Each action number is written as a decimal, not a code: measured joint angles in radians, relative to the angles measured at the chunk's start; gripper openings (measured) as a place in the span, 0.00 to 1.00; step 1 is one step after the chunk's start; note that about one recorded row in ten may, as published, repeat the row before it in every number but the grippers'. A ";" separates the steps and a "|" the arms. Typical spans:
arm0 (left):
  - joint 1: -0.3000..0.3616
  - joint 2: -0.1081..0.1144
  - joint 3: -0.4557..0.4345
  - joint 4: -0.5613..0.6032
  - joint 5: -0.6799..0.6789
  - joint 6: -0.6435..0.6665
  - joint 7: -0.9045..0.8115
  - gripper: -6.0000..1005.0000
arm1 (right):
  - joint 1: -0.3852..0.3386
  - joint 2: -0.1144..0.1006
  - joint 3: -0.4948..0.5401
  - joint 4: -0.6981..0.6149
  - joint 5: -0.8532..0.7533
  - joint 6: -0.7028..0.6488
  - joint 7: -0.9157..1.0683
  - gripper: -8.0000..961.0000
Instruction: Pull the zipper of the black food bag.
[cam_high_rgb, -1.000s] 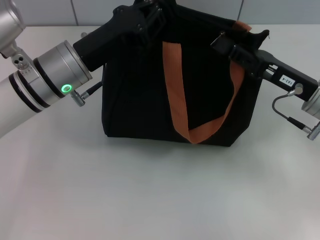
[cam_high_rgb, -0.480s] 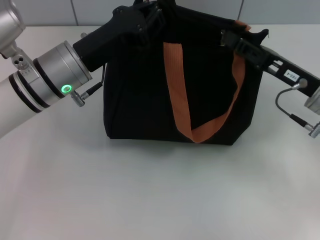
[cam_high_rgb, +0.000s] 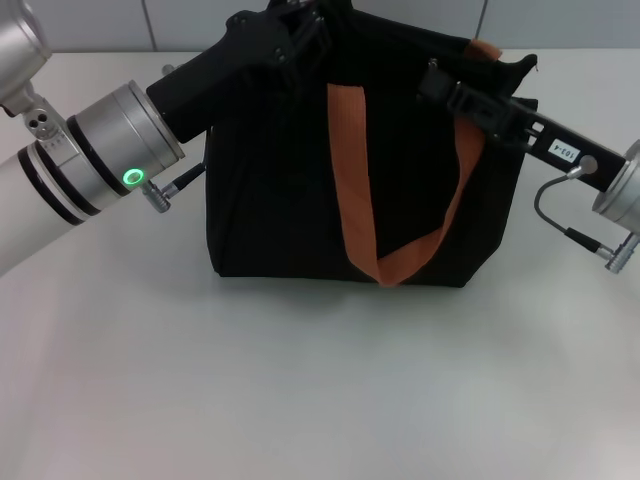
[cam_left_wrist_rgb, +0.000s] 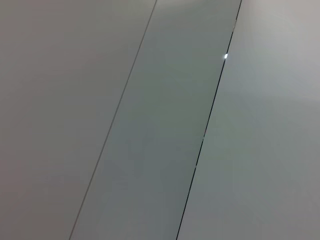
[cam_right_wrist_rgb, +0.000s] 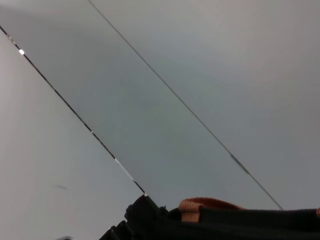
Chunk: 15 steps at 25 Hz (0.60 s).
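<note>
Centrally on the white table stands the black food bag, an orange-brown strap looping down its front. Both grippers sit at its top edge: the left gripper at the left corner, the right gripper at the right. Black against black, their finger spread cannot be told, and the zipper cannot be made out.

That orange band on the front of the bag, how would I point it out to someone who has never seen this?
Start at the boxy black fabric bag standing on the pale table. Down its front hangs an orange-brown webbing strap, drooping in a long loop almost to the bag's base. It is the only bright colour between the two dark robot grippers.
</note>
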 joint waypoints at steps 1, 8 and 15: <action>0.000 0.000 0.000 0.000 0.000 0.000 0.001 0.03 | 0.000 0.000 0.003 0.000 0.002 0.024 0.001 0.25; 0.000 0.000 0.000 0.000 0.000 -0.001 0.001 0.03 | 0.002 0.001 0.005 0.004 0.005 0.043 0.002 0.25; 0.000 0.000 0.000 0.000 0.000 -0.001 0.001 0.04 | 0.013 0.001 -0.002 0.008 0.005 0.047 0.003 0.25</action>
